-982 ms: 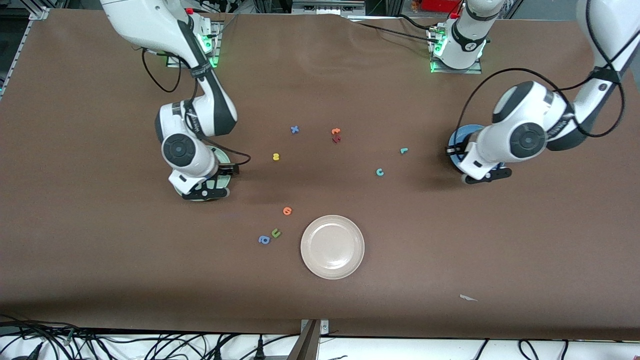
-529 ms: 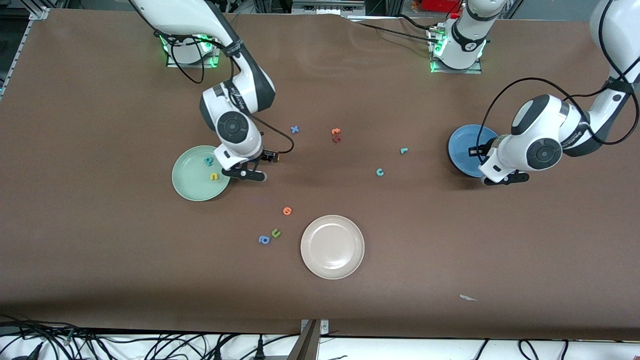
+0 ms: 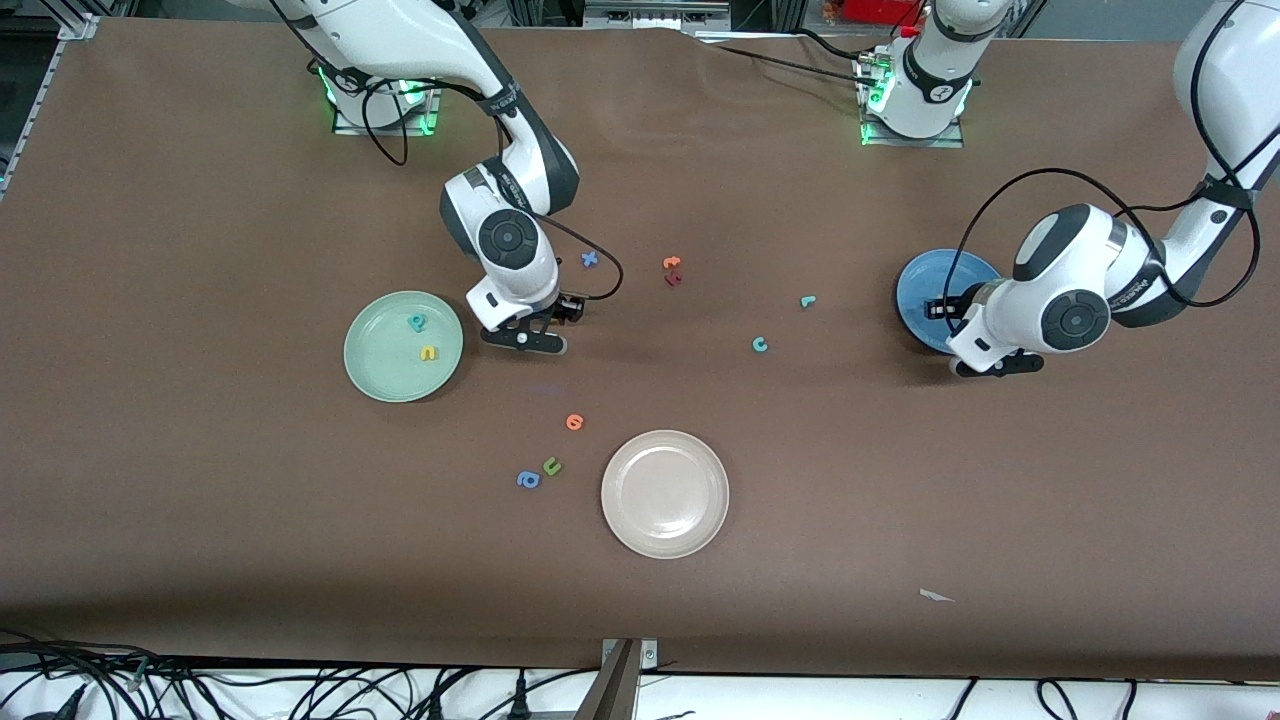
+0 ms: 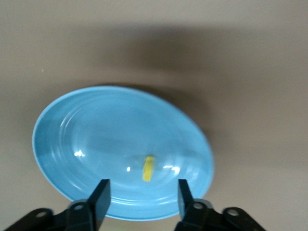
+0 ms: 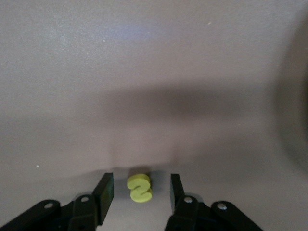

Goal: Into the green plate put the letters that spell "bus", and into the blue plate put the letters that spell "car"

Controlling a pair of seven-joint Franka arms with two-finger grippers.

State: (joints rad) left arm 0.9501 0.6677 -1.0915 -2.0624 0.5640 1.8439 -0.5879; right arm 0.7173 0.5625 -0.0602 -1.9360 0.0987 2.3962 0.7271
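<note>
My right gripper (image 3: 523, 338) is low over the table beside the green plate (image 3: 385, 375), its jaws open either side of the yellow "s" (image 5: 139, 188) without touching it. A teal "b" (image 3: 417, 322) and a yellow "u" (image 3: 428, 353) lie in that plate. At the left arm's end, my left gripper (image 3: 990, 365) hangs open and empty over the near rim of the blue plate (image 3: 925, 285). A yellow letter (image 4: 148, 168), seen edge-on, lies in the blue plate (image 4: 106, 130). A teal "c" (image 3: 760, 345) and a teal "r" (image 3: 808, 301) lie on the table between the arms.
A cream plate (image 3: 665, 493) sits nearer the front camera. An orange letter (image 3: 574, 422), a green "u" (image 3: 551, 466) and a blue "a" (image 3: 527, 480) lie beside it. A blue "x" (image 3: 590, 259), an orange letter (image 3: 671, 263) and a dark red one (image 3: 672, 279) lie farther back.
My right arm left the green plate and came down around the yellow "s", its jaws narrowing. My left gripper opened over the blue plate, and the yellow letter now lies in it.
</note>
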